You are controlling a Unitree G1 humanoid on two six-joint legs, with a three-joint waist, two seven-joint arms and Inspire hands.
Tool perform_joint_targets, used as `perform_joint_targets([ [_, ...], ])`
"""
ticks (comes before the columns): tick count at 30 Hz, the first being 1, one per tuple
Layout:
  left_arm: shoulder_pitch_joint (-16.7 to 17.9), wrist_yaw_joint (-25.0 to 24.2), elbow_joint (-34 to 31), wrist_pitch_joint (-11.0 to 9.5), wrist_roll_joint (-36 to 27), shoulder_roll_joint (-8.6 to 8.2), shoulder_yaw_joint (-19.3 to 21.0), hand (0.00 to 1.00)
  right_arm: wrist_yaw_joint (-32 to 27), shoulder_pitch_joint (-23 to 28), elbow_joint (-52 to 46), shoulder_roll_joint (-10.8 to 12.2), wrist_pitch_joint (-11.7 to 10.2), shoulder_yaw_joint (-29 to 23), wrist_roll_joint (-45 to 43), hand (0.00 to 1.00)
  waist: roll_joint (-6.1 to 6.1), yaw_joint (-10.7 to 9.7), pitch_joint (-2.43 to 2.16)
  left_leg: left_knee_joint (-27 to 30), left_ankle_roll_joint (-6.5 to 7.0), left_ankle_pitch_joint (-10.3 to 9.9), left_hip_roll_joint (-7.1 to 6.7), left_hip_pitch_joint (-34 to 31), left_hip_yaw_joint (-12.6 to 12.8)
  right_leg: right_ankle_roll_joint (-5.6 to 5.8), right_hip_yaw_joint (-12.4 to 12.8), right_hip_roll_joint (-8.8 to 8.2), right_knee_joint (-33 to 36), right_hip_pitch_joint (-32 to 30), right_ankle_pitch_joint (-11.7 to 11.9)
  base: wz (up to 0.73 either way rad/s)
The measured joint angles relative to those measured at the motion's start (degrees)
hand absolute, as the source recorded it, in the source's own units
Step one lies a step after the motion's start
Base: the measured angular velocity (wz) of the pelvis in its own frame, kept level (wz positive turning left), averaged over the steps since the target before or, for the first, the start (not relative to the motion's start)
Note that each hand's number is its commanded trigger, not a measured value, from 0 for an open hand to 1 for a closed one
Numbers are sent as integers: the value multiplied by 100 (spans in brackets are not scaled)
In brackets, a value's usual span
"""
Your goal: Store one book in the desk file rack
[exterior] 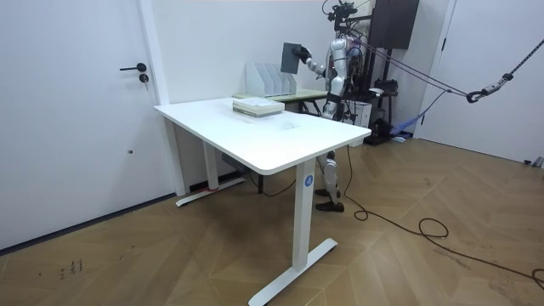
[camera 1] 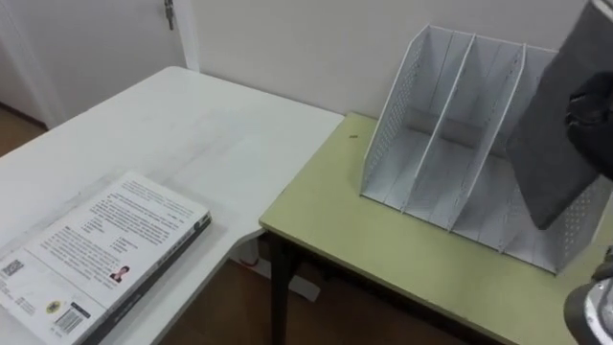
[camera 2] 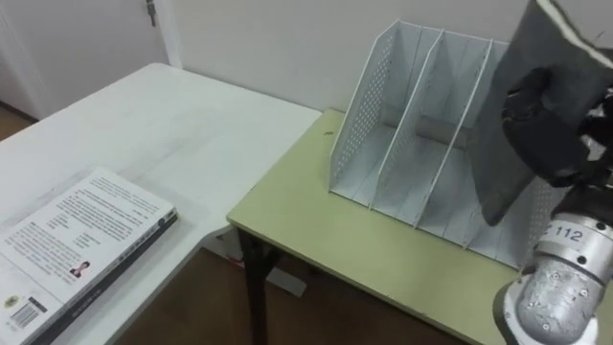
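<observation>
Right hand (camera 2: 554, 129) is up at the right edge of the scene, fingers curled round the dark grey book (camera 2: 501, 168) and gripping it by its right edge. The book is in the air, tilted with its top leaning right and its flat cover facing the camera. It's not on any surface.

In the eye views the book overlaps the right-hand compartments of the white file rack (camera 2: 360, 125). In the room view the book (exterior: 291, 58) sits clearly above the rack (exterior: 270, 81), so it's over the rack, not in it. I can't tell if its lower corner touches a divider.

The rack stands upright on the far right part of the green desk surface (camera 2: 364, 244), open side toward the robot. The compartments I can see hold nothing.

A white desk surface (camera 1: 192, 134) butts against the green one on the left. A white-covered book (camera 1: 96, 254) lies flat at its near left, well apart from the rack.

The robot stands at the green desk, facing the rack, with the right arm raised.
</observation>
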Motion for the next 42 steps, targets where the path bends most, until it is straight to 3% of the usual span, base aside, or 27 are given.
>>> perform_joint_targets([
  [6,-5,55,79,-1,3,0,43,0,-368,-17,0,0,-2,-156,-37,100,-31,3,-21,2,0,0,1,-13,-4,-1,-39,-8,-10,-1,-1,1],
  [14,-17,74,79,-1,1,-1,15,0,-502,-21,82,0,-139,-170,-37,100,-33,-1,-14,2,0,0,0,-22,-12,-2,-111,-22,-78,46,2,5],
  [29,-31,101,71,-1,9,-33,11,0,-427,-332,453,0,-187,-171,-43,100,20,9,45,0,0,1,2,-21,-14,-3,-179,-31,-125,90,2,2],
  [39,-198,92,195,27,193,-25,43,0,-64,-489,648,-130,-188,-164,-58,100,-64,107,94,-3,-1,1,7,-19,-17,-5,-247,-38,-145,103,4,0],
  [42,-203,99,189,50,192,-15,31,0,-77,-757,968,-181,-165,-162,-59,100,-84,114,92,-3,-1,1,3,-26,-48,-3,-258,-42,-162,111,7,1],
])
